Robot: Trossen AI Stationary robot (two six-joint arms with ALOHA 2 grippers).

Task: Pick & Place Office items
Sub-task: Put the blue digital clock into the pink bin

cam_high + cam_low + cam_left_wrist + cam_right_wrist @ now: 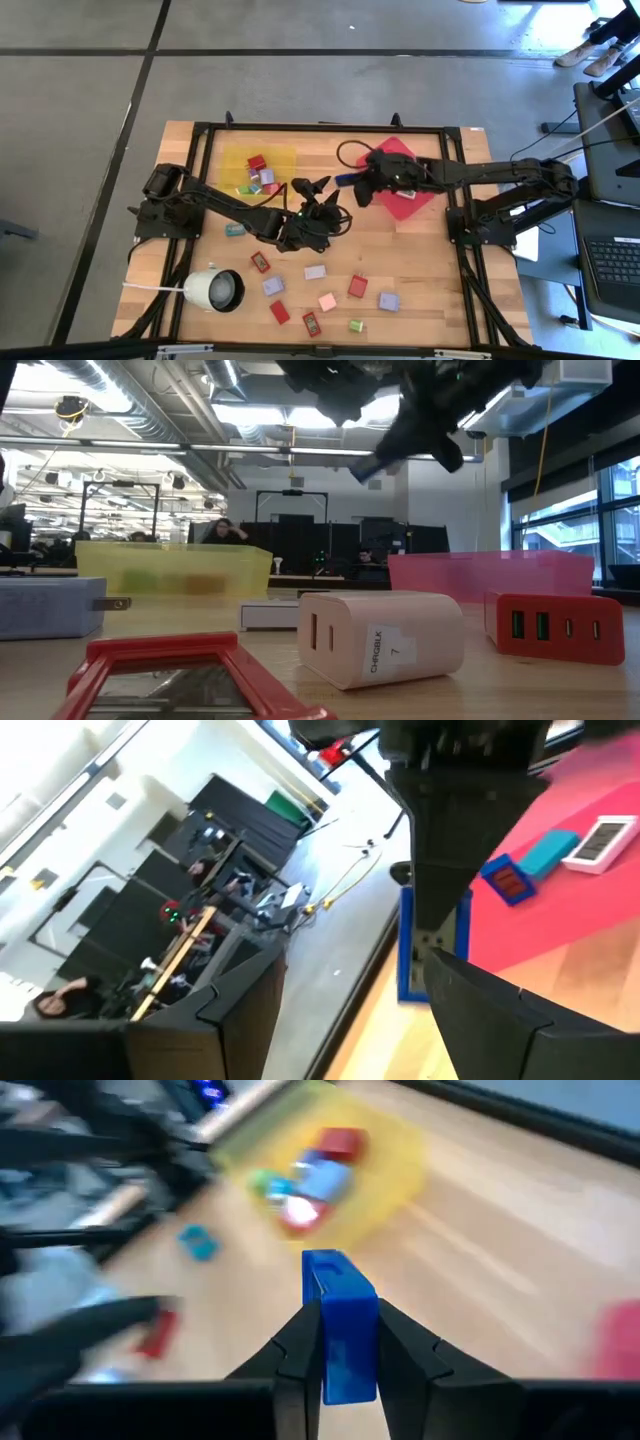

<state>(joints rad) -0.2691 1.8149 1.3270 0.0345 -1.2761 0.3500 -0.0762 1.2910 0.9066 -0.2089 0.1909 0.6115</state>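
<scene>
**Blue block handed over, carried by the right gripper**

The right gripper (340,1342) is clamped on a blue block (338,1325), which stands upright between its fingers, held above the table at the 9 o'clock edge of the red tray (418,204). In the high view the block (345,180) shows just beside the left gripper (308,186), whose fingers are spread wide and hold nothing. A carry is judged to be in hand. The yellow tray (283,157), at 9 o'clock from the block, already holds several blocks, and more lie loose toward 6 o'clock. Next, a tray must be reached and the fingers parted low over it; which tray is meant cannot be told.
</scene>
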